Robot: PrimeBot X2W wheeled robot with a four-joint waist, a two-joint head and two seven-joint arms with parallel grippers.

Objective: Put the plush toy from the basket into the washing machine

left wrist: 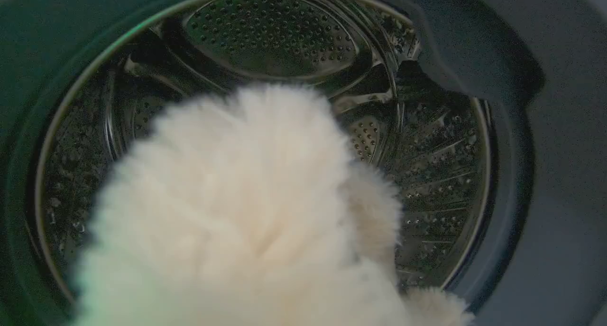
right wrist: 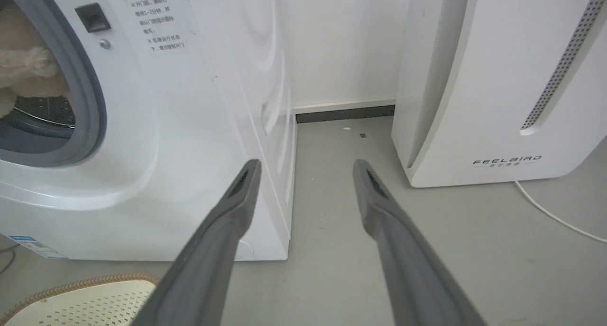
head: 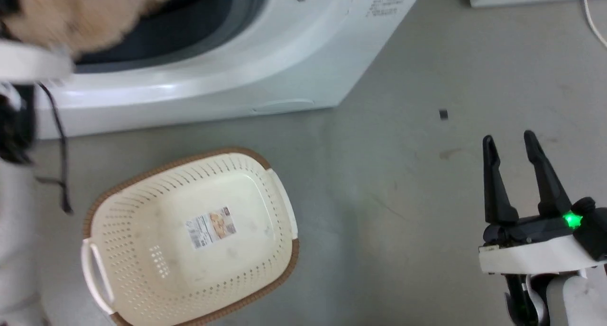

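The plush toy [head: 80, 17] is at the open mouth of the washing machine [head: 265, 65], at the far left of the head view, where its beige fur overlaps the dark door opening. A pale band of your left arm [head: 28, 65] crosses just below it.

In the left wrist view the plush toy [left wrist: 246, 212] takes up the near middle and hangs inside the grey ring of the door seal. The washing machine's steel drum [left wrist: 284, 36] lies beyond it. The fur covers the fingers of your left pincer, which is clenched on the toy.

In the right wrist view a patch of the plush toy [right wrist: 23, 65] shows inside the washing machine [right wrist: 166, 126], behind the seal at the far left.

The basket [head: 189, 161] sits on the grey floor [head: 403, 174], near you and just in front of the washing machine. A label sticker [head: 211, 227] lies on its bottom.

Your right pincer [head: 509, 137] is at the near right, well apart from the basket. It is released, with its two dark fingers spread and nothing between them. A green light [head: 572, 220] glows at its base.

In its own view the right pincer [right wrist: 307, 163] points at the floor gap between the washing machine and a white appliance [right wrist: 498, 79]. The basket's rim [right wrist: 80, 283] shows at the near left.
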